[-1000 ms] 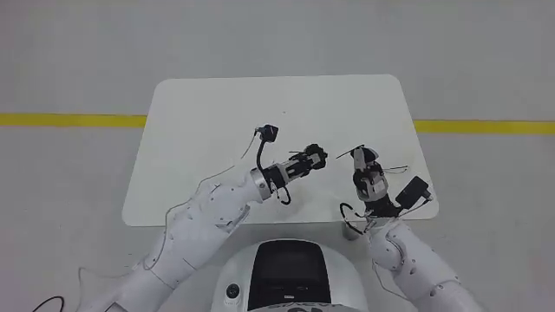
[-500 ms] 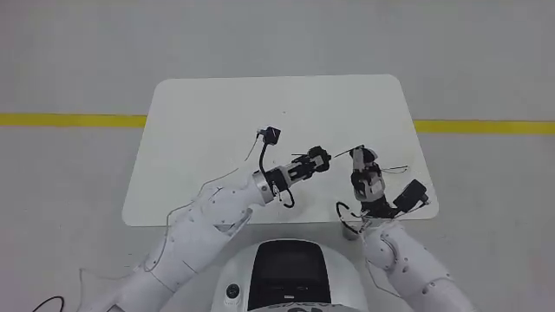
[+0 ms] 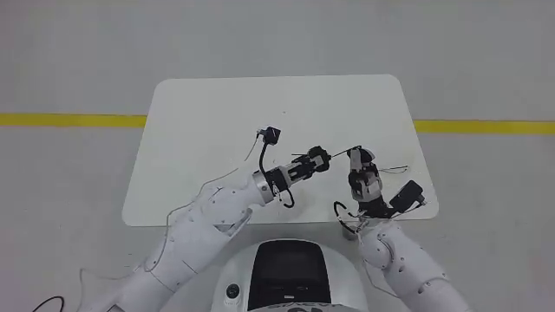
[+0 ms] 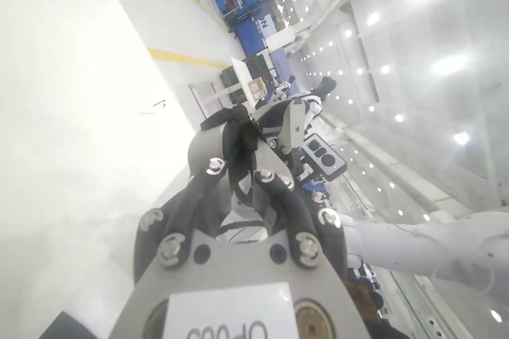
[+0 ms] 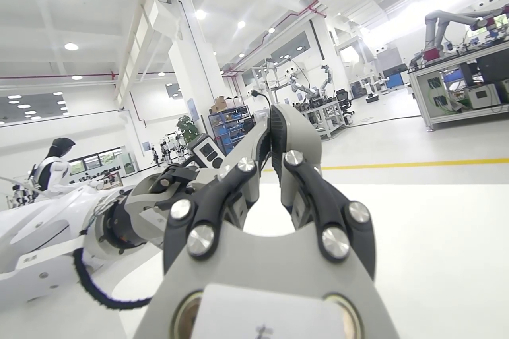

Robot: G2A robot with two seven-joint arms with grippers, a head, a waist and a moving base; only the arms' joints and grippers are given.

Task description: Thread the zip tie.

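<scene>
Workshop floor, pale, with a yellow line (image 3: 69,120) running behind a white round-cornered table (image 3: 208,130). Both arms sit over the near right part of it. In the top view the left gripper points toward the right gripper and the right gripper (image 3: 359,153) points to the far side, the two near but apart. The tie (image 3: 342,151) shows as a thin black strand across the gap between them, apparently held clear of the table rather than lying on it. From the left wrist, the left gripper (image 4: 238,126) has its fingers drawn in on a black lump at the tips. You can take that for one end of the tie, though which end is not readable. From the right wrist, the right gripper (image 5: 271,130) has its pads pressed flat together. What sits between them is hidden there, but the strand in the top view runs to its tips, so you can judge it to be pinching the other end. Progress, as a judgement: pickup is done, with one end in each gripper and the ends lined up roughly toward each other. You see no closed loop, and whether the tail has entered the head is too small to tell. Left to do: feed the tail through the head and draw it through.
</scene>
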